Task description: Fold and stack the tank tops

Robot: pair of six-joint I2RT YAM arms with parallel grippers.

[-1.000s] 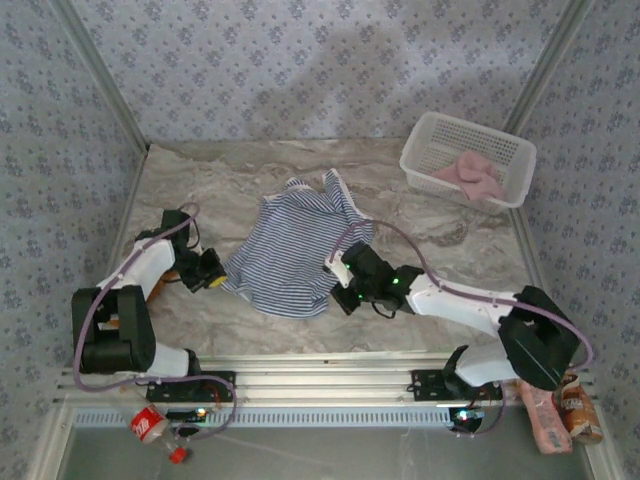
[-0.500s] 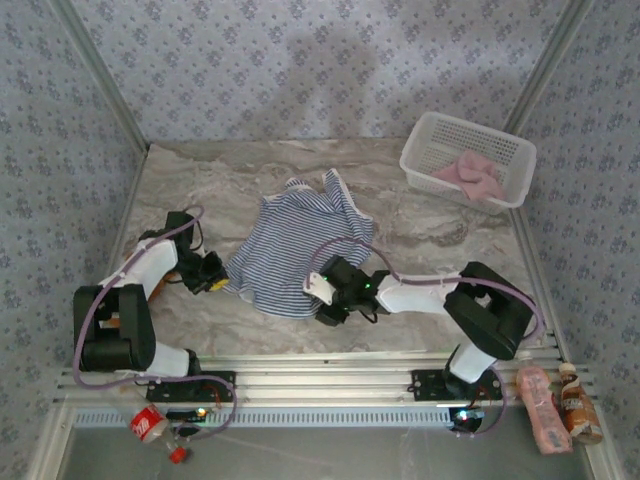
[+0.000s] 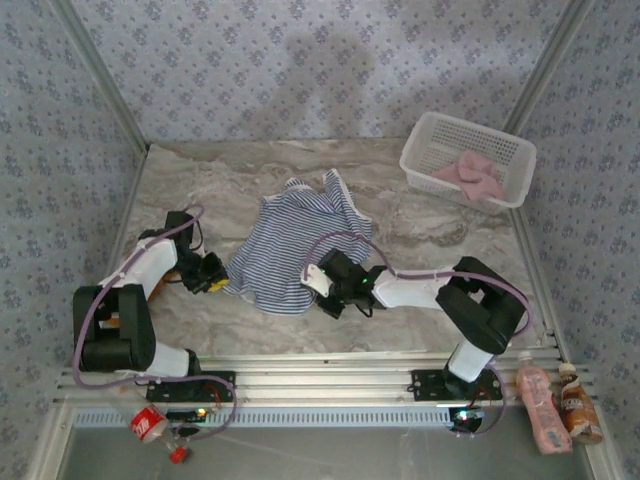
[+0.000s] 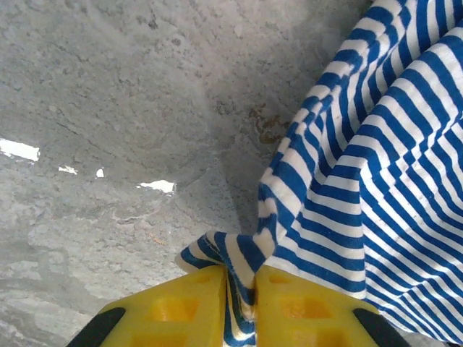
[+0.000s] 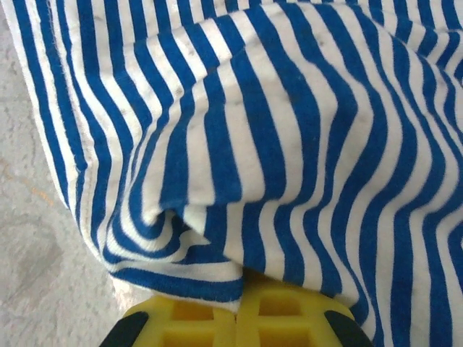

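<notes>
The navy-and-white striped tank top (image 3: 290, 235) lies crumpled in the middle of the marble table. My left gripper (image 3: 218, 283) is at its near-left corner. In the left wrist view the yellow fingers (image 4: 181, 307) of that gripper (image 4: 242, 289) pinch a fold of the striped cloth (image 4: 376, 181). My right gripper (image 3: 312, 280) is at the near hem. In the right wrist view it (image 5: 240, 293) is shut with the puckered hem (image 5: 181, 278) caught at its tips, and striped cloth (image 5: 289, 108) spreads beyond. The dusty pink tank top (image 3: 470, 175) sits bunched in the basket.
The white lattice basket (image 3: 425, 140) stands at the back right corner of the table (image 3: 450, 240). Two bottles (image 3: 540, 395) (image 3: 580, 400) lie off the table's near right edge, and another bottle (image 3: 150, 425) lies near the left arm's base. Patterned walls close in three sides.
My right gripper has slid left along the striped top's near hem, opening and shutting again, and its arm has folded in. The left gripper has stayed at the near-left corner.
</notes>
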